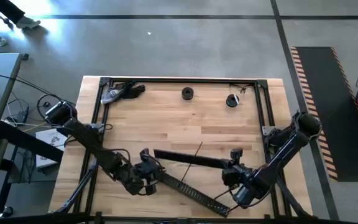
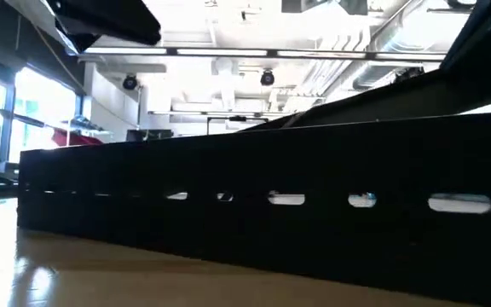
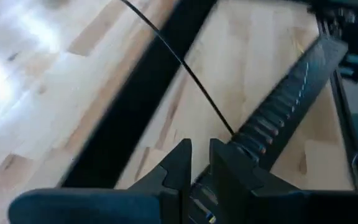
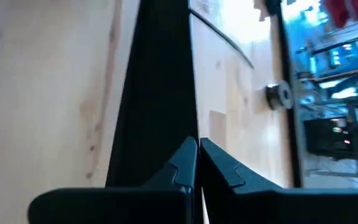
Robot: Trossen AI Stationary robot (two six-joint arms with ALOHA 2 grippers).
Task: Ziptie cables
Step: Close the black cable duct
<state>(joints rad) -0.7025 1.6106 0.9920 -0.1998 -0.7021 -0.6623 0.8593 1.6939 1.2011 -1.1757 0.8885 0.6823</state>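
Pale butcher-block wooden table (image 1: 166, 121) with a black metal frame along its edges carries the whole set-up; grey concrete floor surrounds it.

Left arm: reaches in from the table's left edge. The left gripper (image 1: 146, 173) (image 3: 201, 155) sits low over the wood at the near end of the long black slotted channel bar (image 1: 191, 194) (image 3: 284, 102). Whether it is clenched or released cannot be told. The channel bar runs diagonally away from this gripper towards the right arm. It fills the low view as a dark wall pierced by a row of slots (image 2: 228, 234).

Centre: a long flat black strip (image 1: 191, 158) (image 3: 135, 106) lies between the two grippers, beyond the channel bar. A single thin straight dark line (image 1: 199, 149) (image 3: 179, 59) crosses the strip and ends at the channel bar just ahead of the left gripper.

Cables: no loose bundle can be made out. Only small pale and orange flecks show between the channel bar's teeth in the left wrist view, so they may lie inside it.

Right arm: enters from the table's right edge. The right gripper (image 1: 232, 173) (image 4: 197, 146) is clenched on the end of the flat black strip (image 4: 157, 81), holding it between its fingers.

Well beyond both grippers, at the table's far edge, rest a grey-and-black tool (image 1: 120, 92), a small black round object (image 1: 187, 93) and a second small dark object (image 1: 232, 99).
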